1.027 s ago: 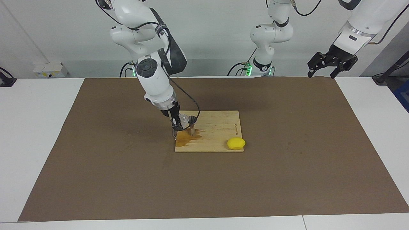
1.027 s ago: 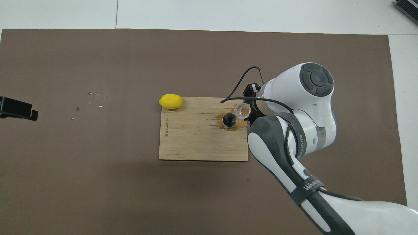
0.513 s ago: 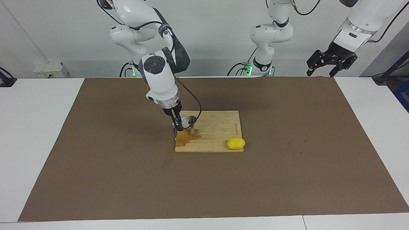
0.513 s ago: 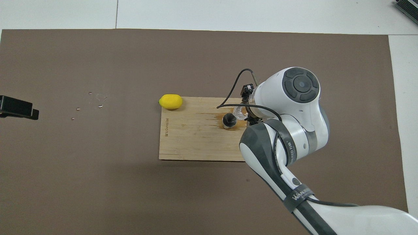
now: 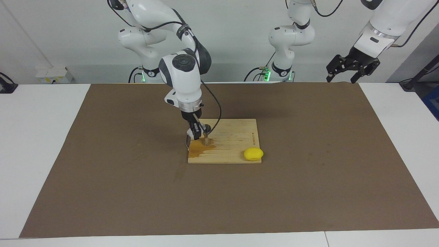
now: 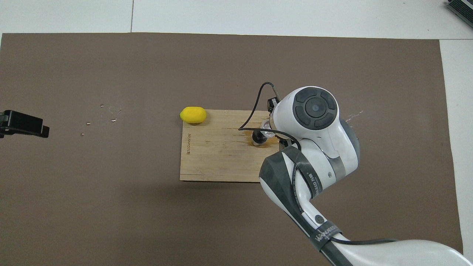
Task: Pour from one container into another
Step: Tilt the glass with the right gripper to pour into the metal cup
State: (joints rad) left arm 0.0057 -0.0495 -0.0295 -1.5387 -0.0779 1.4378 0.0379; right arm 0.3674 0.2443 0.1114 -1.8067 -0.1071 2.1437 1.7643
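Brown matting covers the desk (image 5: pixel 51 137); a pale bamboo board (image 5: pixel 236 137) lies mid-desk. Over its stained end toward the right arm, the right hand (image 5: pixel 194 134) pinches the small clear textured glass cup (image 6: pixel 266 126), tipped over the hourglass steel jigger (image 6: pixel 258 137). Glass looks light, slick and brittle; a sidewall hold suits it. The left hand (image 5: pixel 353 65) waits raised, fingers spread.

Glossy white Franka arms (image 5: pixel 180 77) with dark grey joint covers, round grey caps, black cables and black two-finger grippers (image 5: pixel 353 67).

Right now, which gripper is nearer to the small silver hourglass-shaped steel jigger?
Right. The right gripper is right beside the jigger on the wooden board; the left gripper waits raised at its own end of the table.
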